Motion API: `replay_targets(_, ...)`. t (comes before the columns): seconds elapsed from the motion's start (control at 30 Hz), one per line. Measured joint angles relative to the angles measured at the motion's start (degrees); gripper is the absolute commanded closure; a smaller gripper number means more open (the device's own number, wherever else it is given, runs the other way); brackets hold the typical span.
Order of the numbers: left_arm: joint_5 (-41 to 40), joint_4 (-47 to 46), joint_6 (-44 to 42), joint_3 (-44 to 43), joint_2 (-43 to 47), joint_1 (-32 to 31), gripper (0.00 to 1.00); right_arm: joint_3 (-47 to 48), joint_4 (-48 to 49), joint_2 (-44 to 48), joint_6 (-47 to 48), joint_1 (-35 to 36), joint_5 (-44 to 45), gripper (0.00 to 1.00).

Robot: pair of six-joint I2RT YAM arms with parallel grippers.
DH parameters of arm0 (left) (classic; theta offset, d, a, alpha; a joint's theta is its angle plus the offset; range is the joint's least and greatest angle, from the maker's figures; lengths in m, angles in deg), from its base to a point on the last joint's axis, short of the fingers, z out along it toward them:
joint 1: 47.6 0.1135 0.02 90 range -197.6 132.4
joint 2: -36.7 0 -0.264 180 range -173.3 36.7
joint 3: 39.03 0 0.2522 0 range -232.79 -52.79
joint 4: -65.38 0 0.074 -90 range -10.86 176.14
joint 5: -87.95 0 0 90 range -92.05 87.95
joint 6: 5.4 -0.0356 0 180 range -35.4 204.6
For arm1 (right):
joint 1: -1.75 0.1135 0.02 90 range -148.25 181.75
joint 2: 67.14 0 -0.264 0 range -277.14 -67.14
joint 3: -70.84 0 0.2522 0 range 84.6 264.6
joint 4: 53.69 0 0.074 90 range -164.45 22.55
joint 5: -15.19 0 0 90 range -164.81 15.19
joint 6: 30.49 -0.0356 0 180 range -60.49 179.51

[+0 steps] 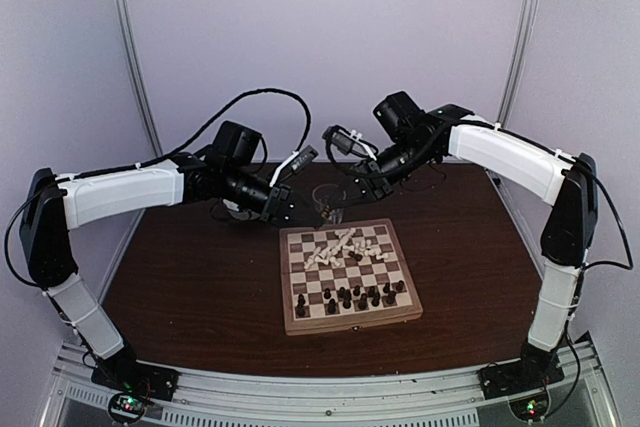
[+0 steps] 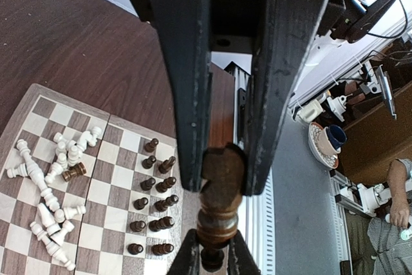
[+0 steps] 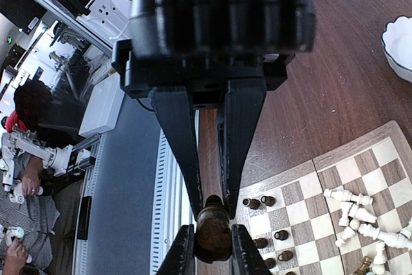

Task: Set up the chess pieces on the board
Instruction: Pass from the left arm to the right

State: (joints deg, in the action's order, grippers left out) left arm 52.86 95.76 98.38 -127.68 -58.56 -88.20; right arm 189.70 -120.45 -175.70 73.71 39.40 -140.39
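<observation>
My left gripper (image 2: 222, 172) is shut on the head of a dark brown knight (image 2: 219, 214). My right gripper (image 3: 212, 205) grips the same knight (image 3: 212, 236) at its other end, so both hold it in the air. In the top view the left gripper (image 1: 298, 212) and right gripper (image 1: 340, 197) meet just behind the board (image 1: 350, 325). Cream-white pieces (image 1: 335, 245) lie toppled in a heap on the board's far half. Dark pieces (image 1: 355, 297) stand in two rows on the near half. One dark piece (image 2: 74, 172) lies among the white ones.
A white bowl (image 3: 399, 40) stands on the dark tabletop (image 1: 200, 277) behind the board. The table's near edge and its metal rail (image 1: 320, 392) run in front of the board.
</observation>
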Motion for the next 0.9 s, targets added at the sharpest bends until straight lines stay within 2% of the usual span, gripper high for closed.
replay_targets(0.17, -0.5, 0.3, -0.2, -0.1, 0.0, 0.0, 0.95, 0.0, -0.2, 0.0, 0.9, 0.0, 0.5, 0.94)
replay_targets(0.37, -1.7, 1.5, -1.1, -0.7, 0.0, 0.0, 0.95, -0.3, -1.4, 1.2, 2.4, -1.7, 3.0, 0.94)
replay_targets(0.63, -4.2, 3.0, -2.6, -1.5, 0.5, 0.2, 0.95, -7.6, -4.7, 12.4, 9.8, -7.9, 12.3, 0.94)
replay_targets(0.8, -7.5, 1.8, -2.2, -0.7, 3.1, 1.4, 0.95, -14.3, -7.6, 17.3, 15.5, -5.0, 19.8, 0.94)
replay_targets(0.9, -9.6, 0.0, -1.2, 1.0, 5.6, 3.0, 0.95, -16.5, -8.4, 17.1, 18.1, 0.1, 25.6, 0.94)
